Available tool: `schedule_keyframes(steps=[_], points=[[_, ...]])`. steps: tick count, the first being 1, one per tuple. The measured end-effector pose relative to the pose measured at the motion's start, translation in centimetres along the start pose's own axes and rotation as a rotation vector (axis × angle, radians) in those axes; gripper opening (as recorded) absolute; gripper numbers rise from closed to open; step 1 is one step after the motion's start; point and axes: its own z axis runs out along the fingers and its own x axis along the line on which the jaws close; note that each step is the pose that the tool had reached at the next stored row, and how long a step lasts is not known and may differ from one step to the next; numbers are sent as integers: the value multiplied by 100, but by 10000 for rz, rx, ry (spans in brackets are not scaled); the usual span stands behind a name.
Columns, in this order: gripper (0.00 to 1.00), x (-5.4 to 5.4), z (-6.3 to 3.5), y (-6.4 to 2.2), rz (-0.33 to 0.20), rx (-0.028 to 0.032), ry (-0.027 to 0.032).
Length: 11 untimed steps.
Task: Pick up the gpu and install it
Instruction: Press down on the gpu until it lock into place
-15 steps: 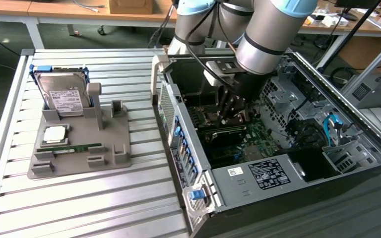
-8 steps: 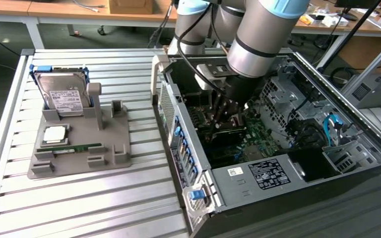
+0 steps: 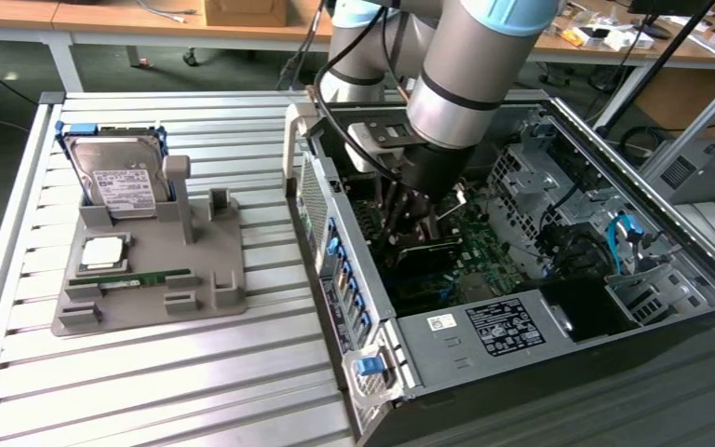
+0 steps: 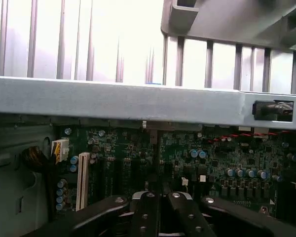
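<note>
**A:** Gpu (image 3: 449, 206) position?

**B:** Inside the open computer case (image 3: 332, 219), down between the arm's wrist and the motherboard (image 3: 488, 250). A silver bracket strip shows slanting just beside the hand (image 3: 424, 220). From the wrist view, a thin dark edge stands upright between the fingers (image 4: 186, 213), running toward the green board.

**A:** Hand state?

**B:** Narrow. The two fingers are drawn nearly together, pinching that thin card edge. It holds the gpu.

**A:** Seated in a slot?

**B:** Cannot tell. The lower edge of the card is hidden behind the hand in the exterior view.

**A:** Case orientation?

**B:** Lying on its side on the slatted metal tabletop (image 3: 146, 396), open face up, toward the exterior view's right. Its grey side rail (image 4: 113, 101) crosses the wrist view, with the board below it.

**A:** Anything else on the tabletop?

**B:** A grey holder tray (image 3: 223, 291) at the exterior view's left, well apart from the case. A hard drive (image 3: 122, 182) with a white label leans in its far end. A slim green memory stick (image 3: 134, 277) lies flat nearer the front.
</note>
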Motion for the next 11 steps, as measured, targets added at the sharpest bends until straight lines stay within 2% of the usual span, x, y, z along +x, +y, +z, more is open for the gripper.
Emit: schedule_keyframes(steps=[11], points=[[13,0,44,34,1,0,7]])
